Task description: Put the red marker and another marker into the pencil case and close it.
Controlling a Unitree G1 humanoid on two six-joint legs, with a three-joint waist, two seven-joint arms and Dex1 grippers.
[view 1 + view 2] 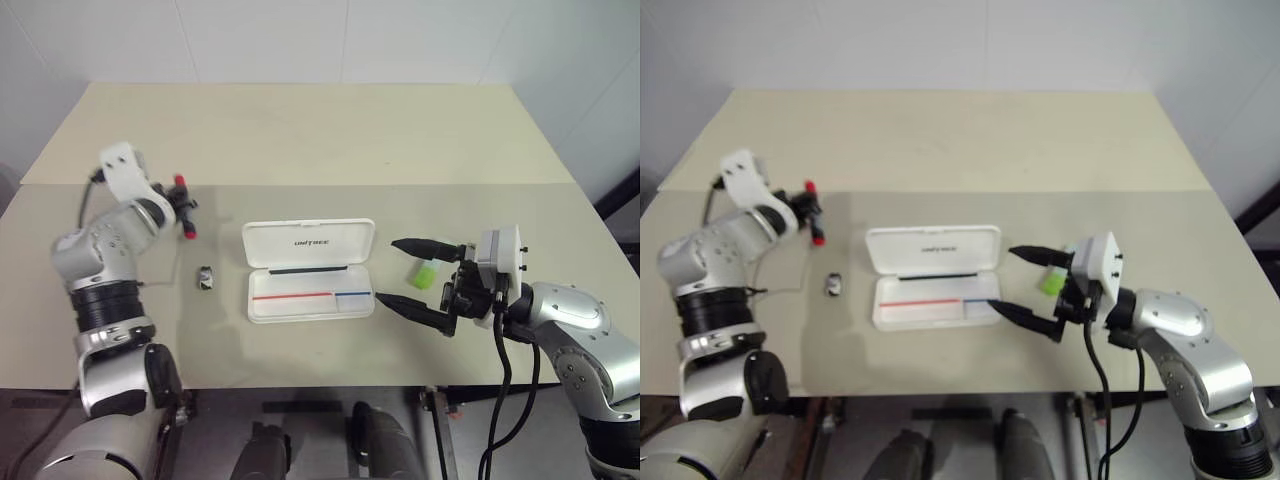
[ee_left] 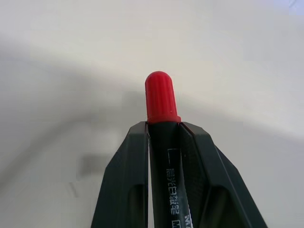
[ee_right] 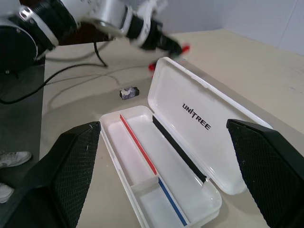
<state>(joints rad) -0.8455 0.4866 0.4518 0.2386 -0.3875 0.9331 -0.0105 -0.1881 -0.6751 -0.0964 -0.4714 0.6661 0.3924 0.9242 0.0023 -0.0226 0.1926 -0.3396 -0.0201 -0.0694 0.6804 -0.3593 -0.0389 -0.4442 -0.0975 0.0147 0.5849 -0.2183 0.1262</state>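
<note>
1. Gripping the red marker (image 2: 161, 137) between its two black fingers (image 2: 124, 180), the left tool (image 1: 184, 208) is raised above the bench (image 1: 300, 130) on the robot's left side; the fingers are pinched on the dark barrel, and the red cap sticks out past the fingertips.
2. In the head views the marker sits crosswise in that tool, one red end above and one below the fingers, clear of the bench surface.
3. The pencil case (image 1: 309, 270) lies open near the middle of the bench, its lid laid back flat away from the robot with dark logo text on it.
4. The tray of the case holds a red-and-blue stripe and a low divider near one end; no marker lies in it.
5. The right tool (image 1: 405, 272) hangs just beside the right end of the case, pointing toward it, its two black fingers spread wide and holding nothing.
6. The green marker (image 1: 425, 273) lies on the bench to the right of the case, seen between the right tool's spread fingers and not touched by them.
7. A small dark-and-white object (image 1: 205, 278) rests on the bench left of the case, between it and the left arm; what it is cannot be told.
</note>
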